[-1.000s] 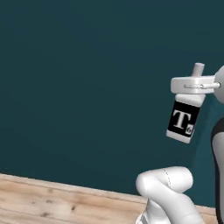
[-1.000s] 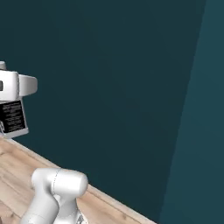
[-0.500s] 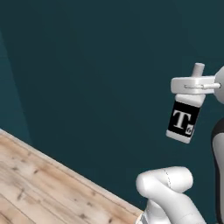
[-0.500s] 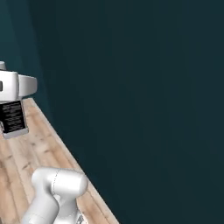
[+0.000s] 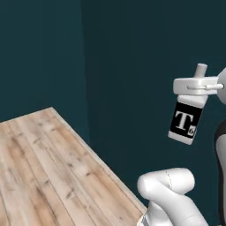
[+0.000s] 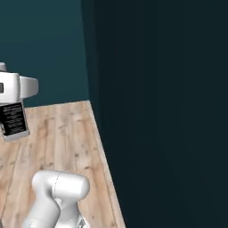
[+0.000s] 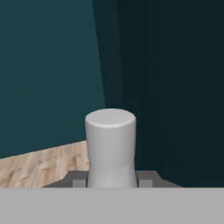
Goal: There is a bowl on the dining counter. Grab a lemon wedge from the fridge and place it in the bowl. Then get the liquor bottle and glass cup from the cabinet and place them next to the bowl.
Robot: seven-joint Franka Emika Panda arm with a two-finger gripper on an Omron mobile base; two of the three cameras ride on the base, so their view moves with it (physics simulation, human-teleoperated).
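1. Bottle (image 5: 186,121) hangs in the air under the claw (image 5: 197,86), high at the right side of the left base view; the black label with the white "T" faces this camera.
2. Claw is closed on the bottle neck, just below the cap. In the hand view the pale cap (image 7: 110,146) stands up between the two dark fingertips (image 7: 74,179), so the grip looks centred.
3. Right base view shows the same bottle (image 6: 14,121) at the left edge, slightly tilted, with the back label toward the camera.
4. Around the robot I see dark teal walls (image 5: 141,66) with a corner, and a floor (image 5: 48,176) of light wood planks. The bowl, the table and the cup are not visible here, so I judge that the robot is between the cabinet and the table, carrying.
5. Risk one: the grip is only on the narrow neck and the body hangs free below. A fast turn or a sudden stop of the base could make the bottle swing or slip out.
6. Risk two: the wall corner is near. If the base turns tightly, the arm or the bottle could hit it.
7. Risk three: the bottle is a little tilted, so on the table it may land on an edge and fall over, perhaps against the bowl.
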